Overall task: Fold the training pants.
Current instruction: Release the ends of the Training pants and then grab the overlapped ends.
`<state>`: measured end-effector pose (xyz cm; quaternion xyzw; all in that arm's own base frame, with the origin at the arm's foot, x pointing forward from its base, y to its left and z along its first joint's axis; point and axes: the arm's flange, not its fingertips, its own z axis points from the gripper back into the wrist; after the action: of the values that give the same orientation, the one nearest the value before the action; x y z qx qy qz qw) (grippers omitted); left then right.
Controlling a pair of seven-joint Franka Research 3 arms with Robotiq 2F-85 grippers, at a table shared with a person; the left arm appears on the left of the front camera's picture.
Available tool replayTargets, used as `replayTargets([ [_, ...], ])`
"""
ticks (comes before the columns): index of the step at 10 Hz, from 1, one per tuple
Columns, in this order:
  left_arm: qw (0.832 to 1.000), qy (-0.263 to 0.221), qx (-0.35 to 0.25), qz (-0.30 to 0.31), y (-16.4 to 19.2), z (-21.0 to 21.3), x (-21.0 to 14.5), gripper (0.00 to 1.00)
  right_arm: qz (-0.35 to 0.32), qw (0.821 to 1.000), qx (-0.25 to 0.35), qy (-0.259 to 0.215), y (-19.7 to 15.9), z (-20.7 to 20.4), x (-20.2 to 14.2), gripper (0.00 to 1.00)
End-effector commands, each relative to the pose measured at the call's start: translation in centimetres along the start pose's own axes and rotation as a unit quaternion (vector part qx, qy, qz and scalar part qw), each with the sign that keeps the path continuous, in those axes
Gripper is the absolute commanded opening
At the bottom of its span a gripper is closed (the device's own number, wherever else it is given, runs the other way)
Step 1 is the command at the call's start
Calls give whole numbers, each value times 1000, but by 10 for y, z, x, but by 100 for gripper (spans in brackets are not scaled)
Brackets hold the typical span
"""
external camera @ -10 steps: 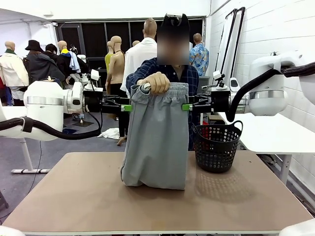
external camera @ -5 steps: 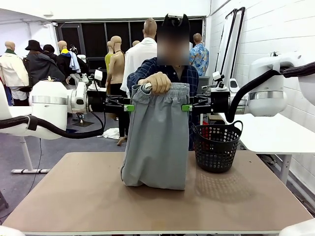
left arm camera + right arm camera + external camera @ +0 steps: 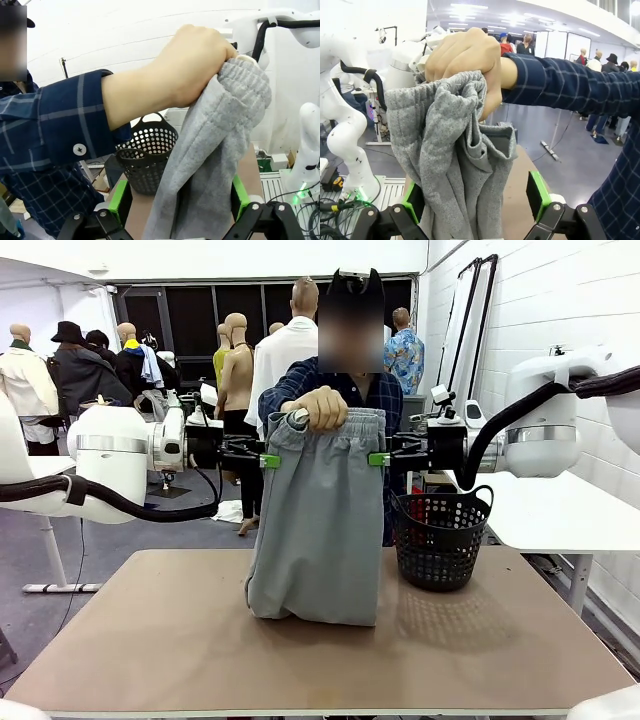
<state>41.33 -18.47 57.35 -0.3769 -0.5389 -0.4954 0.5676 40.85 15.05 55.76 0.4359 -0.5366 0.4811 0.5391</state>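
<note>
Above table (image 3: 150, 640) | hand (image 3: 318, 407) holds training pants (image 3: 320, 530) up | left gripper (image 3: 268, 460) spread around pants edge | right gripper (image 3: 378, 458) spread, same

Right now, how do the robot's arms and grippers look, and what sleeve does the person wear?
The left arm and right arm are white, rounded, each with a silver ring and a black cable. The left gripper and right gripper are black with green pads. The person's sleeve is dark blue check with a white button.

Training pants (image 3: 318, 530) held up above table (image 3: 150, 640), basket (image 3: 440, 540) seemingly just beside at right
</note>
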Motion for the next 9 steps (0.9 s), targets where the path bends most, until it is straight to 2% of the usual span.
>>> replayTargets([
  [1, 1000, -21, 11, -9, 1, -10, -2, 100, -17, 1000, 10, -21, 1, 2, -1, 100],
  [9, 998, -25, -53, -19, -6, -18, 3, 100, -48, 997, 55, -12, 5, 1, 0, 100],
])
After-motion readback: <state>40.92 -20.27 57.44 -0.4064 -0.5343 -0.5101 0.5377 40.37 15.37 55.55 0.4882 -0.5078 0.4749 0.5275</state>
